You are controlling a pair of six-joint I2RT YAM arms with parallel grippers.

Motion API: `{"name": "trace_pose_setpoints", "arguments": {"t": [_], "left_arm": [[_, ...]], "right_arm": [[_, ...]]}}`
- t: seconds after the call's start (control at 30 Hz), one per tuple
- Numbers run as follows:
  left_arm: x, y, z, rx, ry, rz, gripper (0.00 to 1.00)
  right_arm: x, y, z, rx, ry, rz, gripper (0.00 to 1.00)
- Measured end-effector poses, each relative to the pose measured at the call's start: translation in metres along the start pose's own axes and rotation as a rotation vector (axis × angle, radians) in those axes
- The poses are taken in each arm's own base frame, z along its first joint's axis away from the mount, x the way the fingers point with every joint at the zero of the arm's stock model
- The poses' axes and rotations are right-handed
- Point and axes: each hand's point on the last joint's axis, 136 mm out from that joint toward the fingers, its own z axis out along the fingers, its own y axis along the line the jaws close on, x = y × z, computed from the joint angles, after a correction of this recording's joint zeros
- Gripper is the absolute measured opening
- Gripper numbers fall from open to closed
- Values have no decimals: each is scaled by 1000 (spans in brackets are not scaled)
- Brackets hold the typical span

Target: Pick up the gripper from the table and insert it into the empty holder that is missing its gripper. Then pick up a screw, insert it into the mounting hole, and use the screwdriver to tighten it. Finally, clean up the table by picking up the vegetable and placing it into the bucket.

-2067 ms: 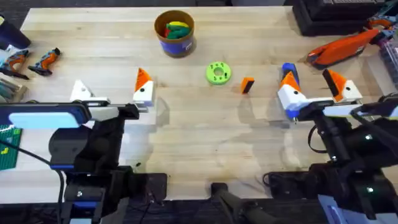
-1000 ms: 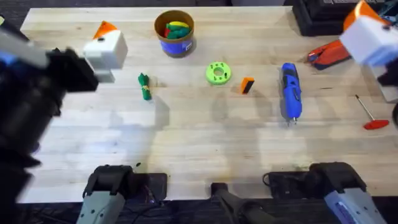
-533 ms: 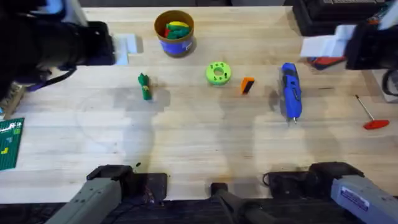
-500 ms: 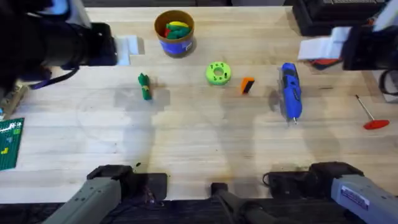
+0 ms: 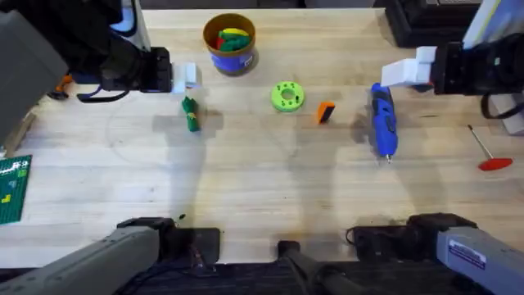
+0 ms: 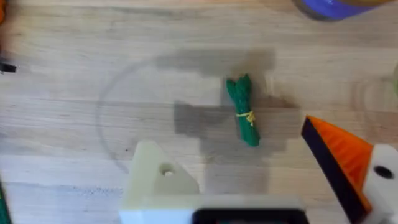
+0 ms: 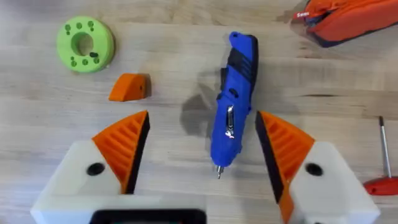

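You were on the first step: both jaws stood spread; your next move was seizing the gripper point(image 7: 129, 87) for the holder point(image 6: 155, 180).

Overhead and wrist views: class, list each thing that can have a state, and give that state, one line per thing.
gripper: loose on the table, not mounted.
holder: bare, no orange tip.
screwdriver: lying flat, ungripped.
vegetable: lying on the table, outside the bucket.
bucket: upright, toy foods inside.
left gripper: open, above the vegetable.
right gripper: open, straddling the screwdriver from above.
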Motion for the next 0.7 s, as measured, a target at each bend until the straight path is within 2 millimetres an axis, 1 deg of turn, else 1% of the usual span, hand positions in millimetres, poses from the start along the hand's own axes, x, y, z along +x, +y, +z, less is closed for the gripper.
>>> {"name": "trace_pose_setpoints", "arguments": {"t": [0.17,0.2,0.3,0.37,0.5,0.57,0.7], "left_arm": [[13,0,7,-5,71,-89,991],[28,-1,8,-8,142,-163,996],[38,-1,13,-18,216,-224,996],[38,-3,20,-22,245,-259,996],[22,-5,41,-20,245,-298,996],[17,-6,51,-21,252,-306,996],[21,-8,71,-27,301,-314,997]], "right_arm": [[0,0,0,0,-1,0,978],[-2,0,0,0,-9,0,978],[-3,0,0,0,-12,-1,978],[-3,0,0,0,-13,-1,978],[-5,0,0,0,-20,-1,978],[-5,0,0,0,-20,-1,978],[-5,0,0,0,-21,-1,978]]}}
